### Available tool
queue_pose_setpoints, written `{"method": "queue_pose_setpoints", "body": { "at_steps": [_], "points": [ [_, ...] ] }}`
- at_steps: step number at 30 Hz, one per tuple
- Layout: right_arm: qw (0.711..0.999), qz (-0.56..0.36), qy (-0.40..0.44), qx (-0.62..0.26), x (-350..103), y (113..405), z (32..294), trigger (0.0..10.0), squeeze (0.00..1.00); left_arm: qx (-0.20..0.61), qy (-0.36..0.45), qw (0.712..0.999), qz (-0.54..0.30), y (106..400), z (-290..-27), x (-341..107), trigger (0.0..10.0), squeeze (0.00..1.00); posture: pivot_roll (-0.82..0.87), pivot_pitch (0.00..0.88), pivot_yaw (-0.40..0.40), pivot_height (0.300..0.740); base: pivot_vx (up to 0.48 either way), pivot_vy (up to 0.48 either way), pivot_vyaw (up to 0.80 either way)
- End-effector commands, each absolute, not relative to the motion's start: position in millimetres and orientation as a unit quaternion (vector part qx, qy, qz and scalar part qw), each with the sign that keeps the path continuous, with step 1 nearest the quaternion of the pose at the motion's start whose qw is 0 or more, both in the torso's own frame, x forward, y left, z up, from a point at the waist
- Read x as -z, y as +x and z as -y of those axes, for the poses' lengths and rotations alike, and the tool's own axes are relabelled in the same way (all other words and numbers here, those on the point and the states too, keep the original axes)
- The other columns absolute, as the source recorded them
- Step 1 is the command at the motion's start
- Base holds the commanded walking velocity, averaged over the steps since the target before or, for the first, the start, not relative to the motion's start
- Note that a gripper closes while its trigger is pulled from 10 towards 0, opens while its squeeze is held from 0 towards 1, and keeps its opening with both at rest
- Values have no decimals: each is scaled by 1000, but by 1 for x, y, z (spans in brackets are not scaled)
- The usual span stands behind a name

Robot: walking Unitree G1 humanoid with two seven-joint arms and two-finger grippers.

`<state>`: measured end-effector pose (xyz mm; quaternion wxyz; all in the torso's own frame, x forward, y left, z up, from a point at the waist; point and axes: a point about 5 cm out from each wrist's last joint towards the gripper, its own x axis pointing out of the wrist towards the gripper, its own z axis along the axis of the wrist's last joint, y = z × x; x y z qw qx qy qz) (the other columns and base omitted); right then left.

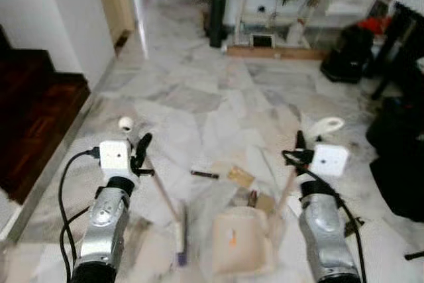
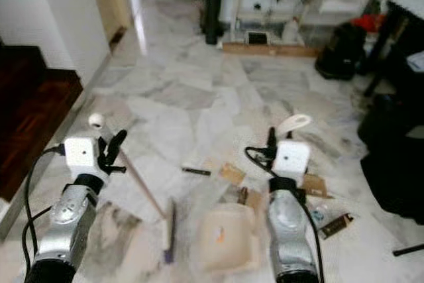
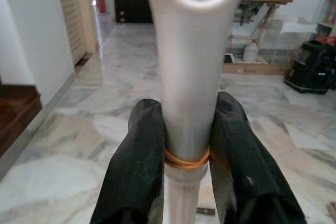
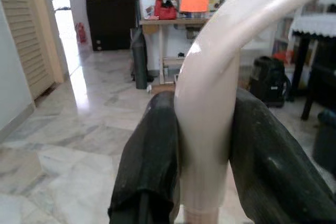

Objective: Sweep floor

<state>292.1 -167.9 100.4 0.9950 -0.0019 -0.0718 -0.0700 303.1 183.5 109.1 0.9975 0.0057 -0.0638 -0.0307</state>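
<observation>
Where it meets the marble floor (image 1: 199,97), the broom (image 1: 171,211) looks blurred, pale-handled.

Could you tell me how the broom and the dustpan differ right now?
The broom has a thin, flat bristle head; the dustpan is a wide cream scoop.
The broom sits left in the left end effector; the dustpan sits right in the right end effector.
Both have long handles, rest on the marble floor, and are clamped.
</observation>
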Motion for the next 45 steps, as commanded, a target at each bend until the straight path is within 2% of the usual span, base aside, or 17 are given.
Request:
{"method": "queue_pose_setpoints", "body": {
  "at_steps": [1,35,45],
  "points": [
    [993,91,-2,80,-109,293,174,10000,0,36,8,996,85,306,-180,-118,10000,0,36,0,1,740,311,0,0],
    [992,93,-4,83,-110,293,177,10000,0,34,7,996,88,307,-180,-119,10000,0,27,0,-3,740,308,0,0],
    [992,91,0,86,-109,293,176,10000,0,38,7,995,93,308,-179,-120,10000,0,26,0,4,740,0,0,0]
  ]
}}
